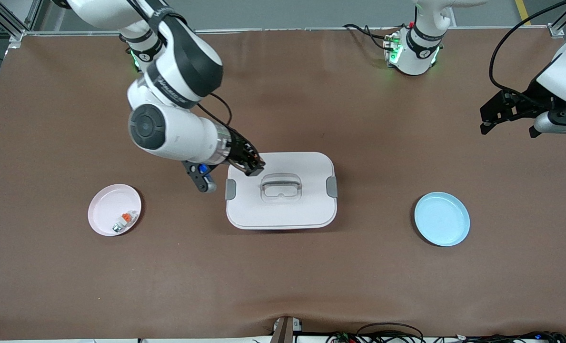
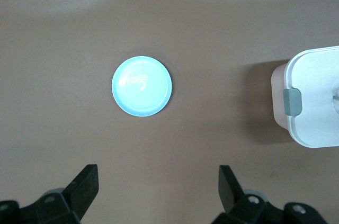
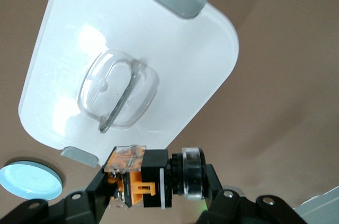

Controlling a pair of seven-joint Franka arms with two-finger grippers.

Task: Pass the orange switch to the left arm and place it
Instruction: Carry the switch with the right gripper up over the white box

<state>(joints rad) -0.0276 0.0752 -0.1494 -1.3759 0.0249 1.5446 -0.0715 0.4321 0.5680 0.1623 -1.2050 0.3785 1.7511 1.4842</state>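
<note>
The orange switch (image 3: 139, 179), clamped crosswise in the right gripper (image 1: 250, 164) fingers, hangs over the box (image 1: 306, 209) corner, while the left gripper (image 1: 504, 113), fingers spread and empty, waits well apart toward the left arm's end of the bench (image 1: 359, 276).

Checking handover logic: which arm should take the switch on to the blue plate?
Left. The left gripper waits open at the blue plate's end of the table. The right gripper, shut on the orange switch, is over the box, which it must clear.
</note>
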